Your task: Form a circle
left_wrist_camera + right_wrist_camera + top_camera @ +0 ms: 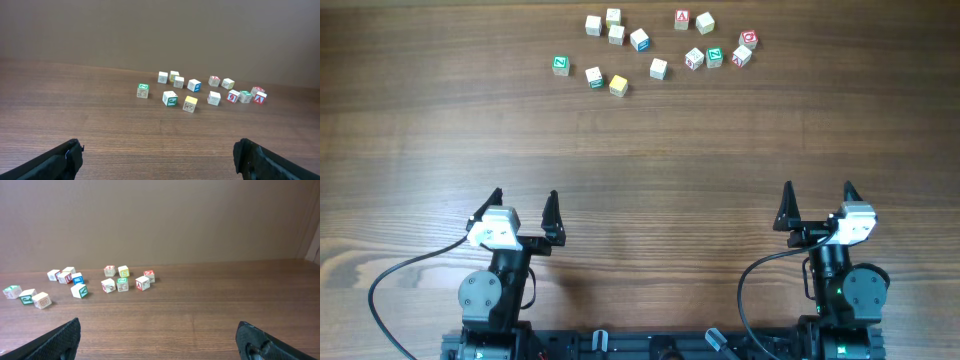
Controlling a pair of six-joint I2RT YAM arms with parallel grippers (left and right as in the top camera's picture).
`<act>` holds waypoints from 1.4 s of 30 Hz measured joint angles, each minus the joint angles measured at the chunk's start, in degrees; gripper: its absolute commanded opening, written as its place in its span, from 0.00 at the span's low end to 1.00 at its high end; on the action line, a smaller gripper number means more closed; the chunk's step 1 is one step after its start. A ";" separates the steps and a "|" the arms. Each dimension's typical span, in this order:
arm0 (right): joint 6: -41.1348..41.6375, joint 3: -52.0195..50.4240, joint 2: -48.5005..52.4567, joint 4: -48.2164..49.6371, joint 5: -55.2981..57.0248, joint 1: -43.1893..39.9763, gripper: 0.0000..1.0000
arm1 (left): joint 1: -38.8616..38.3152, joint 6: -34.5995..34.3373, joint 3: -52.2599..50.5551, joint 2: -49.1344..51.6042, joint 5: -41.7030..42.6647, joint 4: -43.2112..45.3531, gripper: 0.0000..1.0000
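Looking at a loose scatter of letter blocks (658, 68) along the far side of the table (640, 150), well apart from both arms. No ring shape yet, just two rough clumps. Seeing the left gripper (525, 197) and right gripper (817, 188) parked at the near edge, jaws spread wide, gripping nothing. Probably sitting back there to leave room before reaching out. Guessing barely started.

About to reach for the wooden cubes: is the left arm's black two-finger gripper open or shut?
Open. The black two-finger left gripper has its fingers spread wide, with only bare table between them.
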 measured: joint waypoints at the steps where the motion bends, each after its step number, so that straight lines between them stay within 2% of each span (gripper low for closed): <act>1: 0.02 0.00 0.00 0.00 0.00 0.00 1.00 | 0.00 0.00 0.00 0.00 0.00 0.00 1.00; 25: 0.02 0.00 0.00 0.00 0.00 0.00 1.00 | 0.00 -0.02 -0.02 0.00 0.07 1.20 1.00; 30: 0.02 0.00 0.00 0.00 0.00 0.00 1.00 | 0.00 -0.24 0.74 0.00 2.99 1.95 1.00; 36: 0.02 0.00 0.07 0.00 -0.02 0.00 1.00 | 0.00 -0.44 12.31 2.21 4.39 -8.22 1.00; 42: 0.02 0.00 0.26 0.09 0.00 0.00 1.00 | 0.00 -0.46 25.70 15.67 4.46 -10.47 1.00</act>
